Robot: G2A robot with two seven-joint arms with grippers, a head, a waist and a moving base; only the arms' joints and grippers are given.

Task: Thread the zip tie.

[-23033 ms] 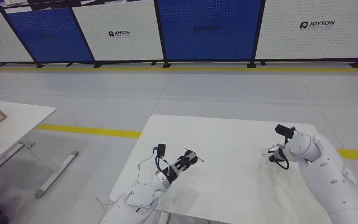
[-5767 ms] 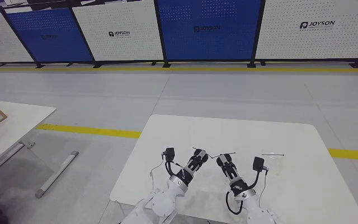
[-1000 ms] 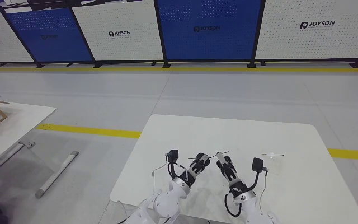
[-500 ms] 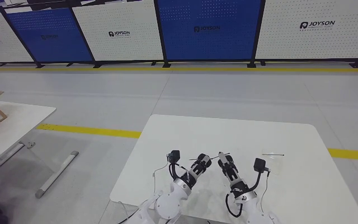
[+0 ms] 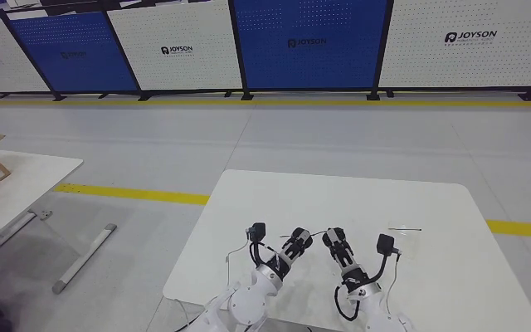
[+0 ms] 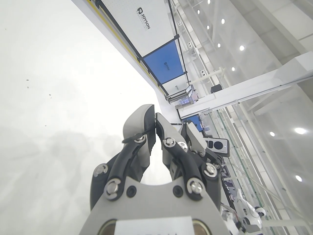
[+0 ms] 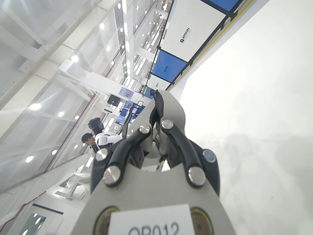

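Top view, table (image 5: 348, 195): white, with both arms over its near edge, side by side.
Top view, left gripper (image 5: 300, 239): raised just above the table, its tip towards the right gripper (image 5: 332, 236), the two near each other.
Top view, zip tie (image 5: 313, 233): a thin black line across the gap between the two grippers, off the table.
Top view, second tie (image 5: 405, 230): lies flat on the table, well apart from both grippers, on the right arm's side.
Left wrist view, left gripper (image 6: 155, 121): fingers pressed together, pinching the zip tie (image 6: 137, 136). One strand sticks out on one side of the fingers, and another runs on towards the right gripper just beyond.
Right wrist view, right gripper (image 7: 156, 96): fingers closed tight against each other above the table (image 7: 244, 99). A small dark bit shows at the tip, but I cannot tell whether the tie is held there.
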